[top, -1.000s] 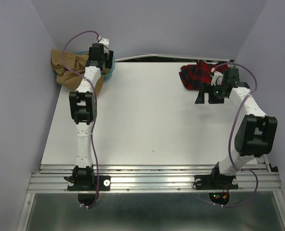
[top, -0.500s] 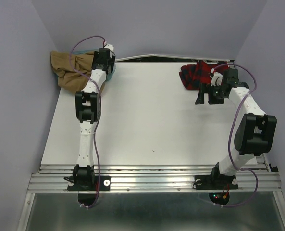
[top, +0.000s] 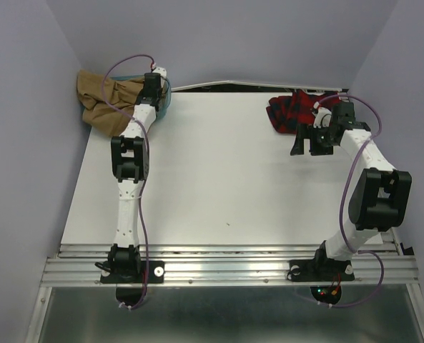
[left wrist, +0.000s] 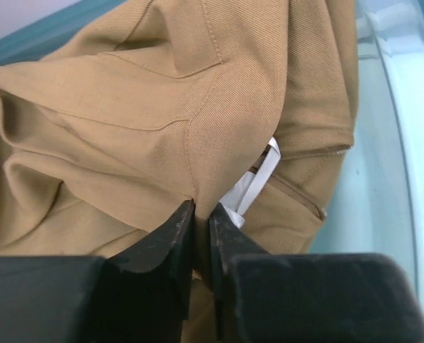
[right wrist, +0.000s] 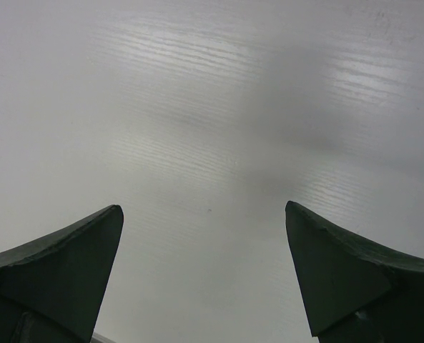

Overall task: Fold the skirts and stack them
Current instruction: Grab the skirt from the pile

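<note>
The tan-brown skirt [top: 99, 100] lies bunched in and over the teal tub [top: 166, 107] at the table's back left corner. My left gripper [top: 152, 87] reaches into the tub. In the left wrist view it [left wrist: 201, 211] is shut on a raised fold of the tan-brown skirt [left wrist: 126, 107], just beside a white label [left wrist: 258, 182]. The red plaid skirt [top: 290, 111] lies crumpled at the back right. My right gripper [top: 306, 146] hangs just in front of it. In the right wrist view it [right wrist: 204, 214] stands open over bare table, nothing between its fingers.
The translucent tub's wall [left wrist: 387, 179] curves along the right of the left wrist view. The white table top [top: 219, 171] stretches between the two arms. Purple-grey walls close in on the left, back and right.
My left arm stretched farther into the tub, and its jaws have closed from wide open onto a fold of the tan-brown skirt, whose bunch shifted slightly. The right arm has not moved.
</note>
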{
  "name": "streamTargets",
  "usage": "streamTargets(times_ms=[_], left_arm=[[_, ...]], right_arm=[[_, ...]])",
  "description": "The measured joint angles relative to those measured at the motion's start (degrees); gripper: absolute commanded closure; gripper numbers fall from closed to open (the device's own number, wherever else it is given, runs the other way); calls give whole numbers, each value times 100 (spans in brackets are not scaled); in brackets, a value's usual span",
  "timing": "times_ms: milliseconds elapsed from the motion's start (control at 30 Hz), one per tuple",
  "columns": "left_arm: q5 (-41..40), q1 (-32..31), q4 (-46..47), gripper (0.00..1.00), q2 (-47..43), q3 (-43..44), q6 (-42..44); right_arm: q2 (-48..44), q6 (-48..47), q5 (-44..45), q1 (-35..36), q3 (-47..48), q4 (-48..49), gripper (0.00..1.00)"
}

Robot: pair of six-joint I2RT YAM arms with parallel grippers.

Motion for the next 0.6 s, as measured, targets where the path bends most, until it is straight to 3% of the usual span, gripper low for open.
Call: streamTargets(times_ms=[33,233,600], left_arm=[[-15,4,28,100,-4,0,42],[-131,28,127,100,-396,0,302],[-109,179,1012,100,-2579,114,509]], right_arm=[[0,22,-2,-2,0,0,0],[-24,103,-92,0,0,2,0],[-551,181,-245,0,0,11,0]])
